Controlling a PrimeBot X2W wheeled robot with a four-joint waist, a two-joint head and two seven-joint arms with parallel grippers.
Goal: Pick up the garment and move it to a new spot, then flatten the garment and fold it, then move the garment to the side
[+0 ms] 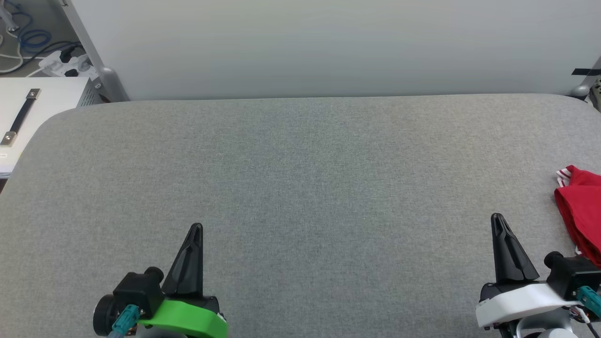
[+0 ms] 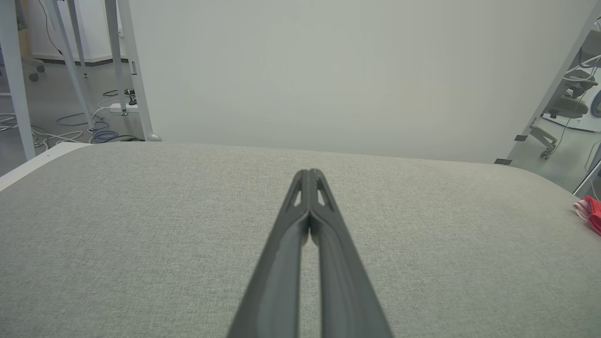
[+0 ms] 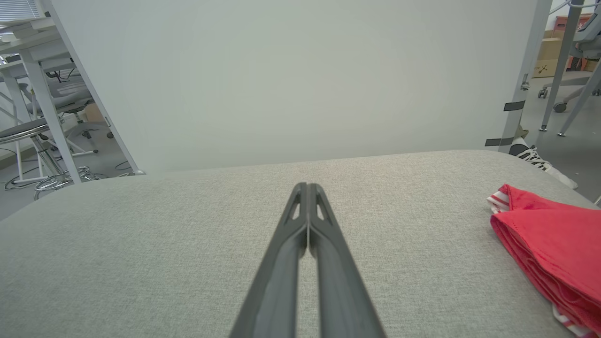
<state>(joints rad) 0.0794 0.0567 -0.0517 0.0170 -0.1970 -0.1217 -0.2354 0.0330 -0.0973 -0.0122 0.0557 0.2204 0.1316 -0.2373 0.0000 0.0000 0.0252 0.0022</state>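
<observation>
The garment (image 1: 583, 209) is a red jersey with striped trim, lying folded at the table's right edge and partly cut off by the head view. The right wrist view shows the garment (image 3: 554, 244) at its right side, and a sliver of the garment (image 2: 592, 212) sits at the far right of the left wrist view. My right gripper (image 1: 497, 219) is held well above the table, just left of the garment, fingers pressed together and empty. At the lower left my left gripper (image 1: 196, 228) is shut too, holding nothing, far from the garment.
The grey fabric-covered table (image 1: 300, 178) spans the view, backed by a pale wall panel (image 1: 328, 47). A white case with a black handle (image 1: 21, 117) stands past the table's left corner, with cables and a power strip (image 1: 63, 63) on the floor behind.
</observation>
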